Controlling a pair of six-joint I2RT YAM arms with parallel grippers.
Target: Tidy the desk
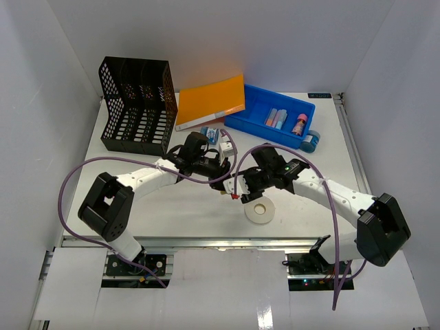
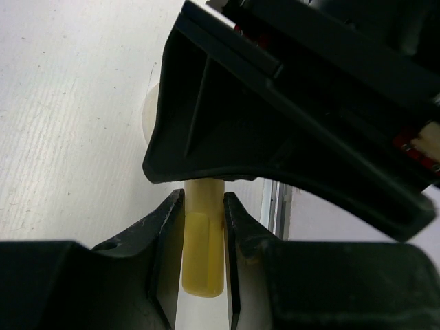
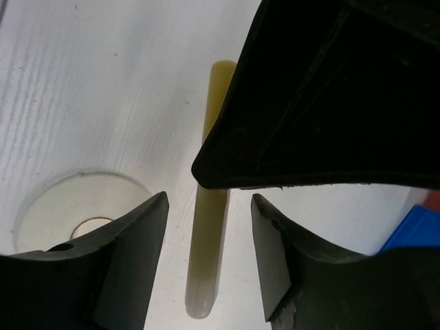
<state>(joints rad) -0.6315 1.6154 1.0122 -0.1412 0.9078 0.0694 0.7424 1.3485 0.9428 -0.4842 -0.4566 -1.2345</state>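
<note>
Pinching a pale yellow stick (image 2: pixel 203 265) between its two fingers, the left gripper (image 2: pixel 203 206) has a pad pressed against each side of it. The right gripper (image 3: pixel 207 206) faces it from the other side with its jaws spread, one finger on either side of the same stick and neither touching it. The stick is held in the air above the table (image 1: pixel 185 213). The white table fills the middle of the overhead view, with an aluminium rail (image 1: pixel 206 242) along its near edge, and the two arms meet over its centre. A white tape roll (image 1: pixel 260 211) lies flat just beside the right gripper, on the near side. Along the far edge stand a black mesh file organizer (image 1: pixel 137 103) at the left, an orange folder (image 1: pixel 213 102) next to it, and a blue tray (image 1: pixel 254 110) holding several small items. A blue tape roll (image 1: pixel 311 141) sits at the tray's near right corner.
</note>
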